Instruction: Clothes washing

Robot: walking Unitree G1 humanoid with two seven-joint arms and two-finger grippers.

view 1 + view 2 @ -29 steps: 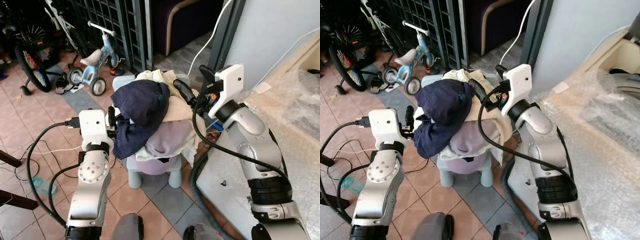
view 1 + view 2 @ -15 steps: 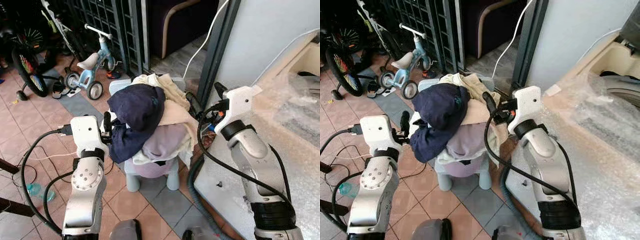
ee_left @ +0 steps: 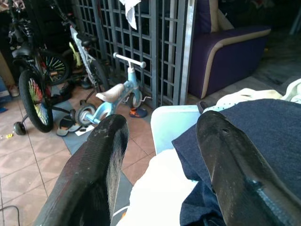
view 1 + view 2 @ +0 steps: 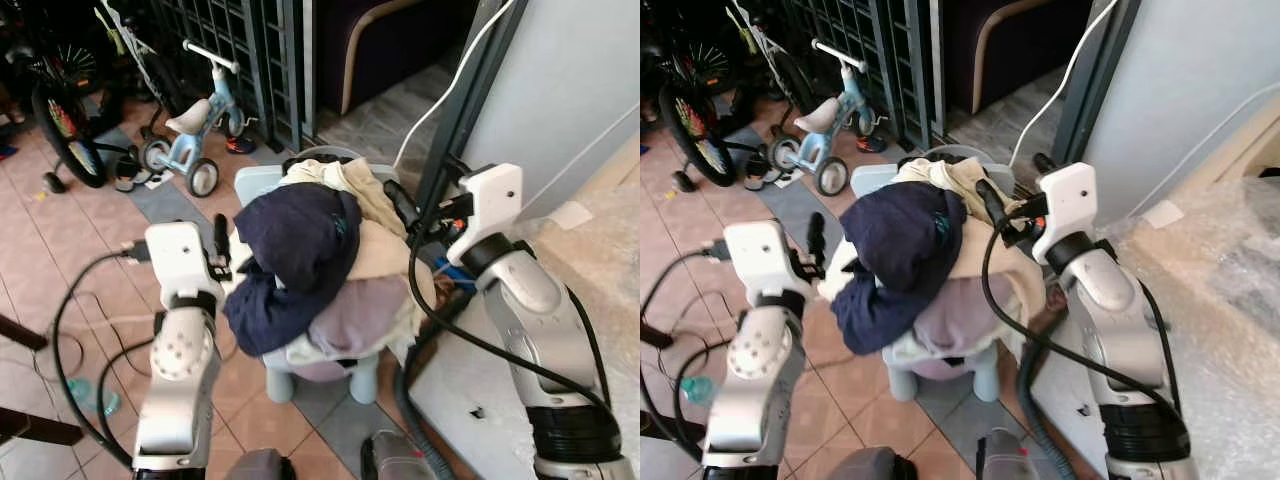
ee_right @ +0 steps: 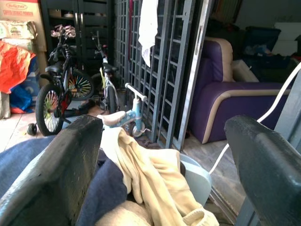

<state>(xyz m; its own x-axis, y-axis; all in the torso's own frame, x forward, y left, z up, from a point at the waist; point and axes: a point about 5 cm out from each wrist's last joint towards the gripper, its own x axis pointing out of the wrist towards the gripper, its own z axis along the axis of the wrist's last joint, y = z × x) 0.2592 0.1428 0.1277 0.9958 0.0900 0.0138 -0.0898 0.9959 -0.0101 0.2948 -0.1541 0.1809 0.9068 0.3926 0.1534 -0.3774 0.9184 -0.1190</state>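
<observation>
A heap of clothes [image 4: 330, 265] sits at the centre of the left eye view, piled on a pale blue plastic stool [image 4: 285, 375] that stands on the tiled floor [image 4: 60, 260]. On top lies a dark navy garment [image 4: 295, 240], draping down the heap's left side; behind it a cream garment [image 4: 345, 185] shows toward the upper middle, and a lilac piece [image 4: 360, 310] hangs at the lower right of the pile. The left gripper [image 4: 219, 245] is just beside the navy garment at centre left, its fingers [image 3: 99, 165] spread apart in the left wrist view with nothing between them. The right gripper [image 4: 400, 205] is at the heap's upper right edge near the cream garment, its fingers [image 5: 56, 165] also wide apart and holding nothing. In the upper left of the frame stand a small blue tricycle [image 4: 195, 125] and a bicycle [image 4: 60, 110], before a dark metal grille [image 4: 260, 50]. A purple sofa [image 5: 225, 108] lies beyond the grille.
</observation>
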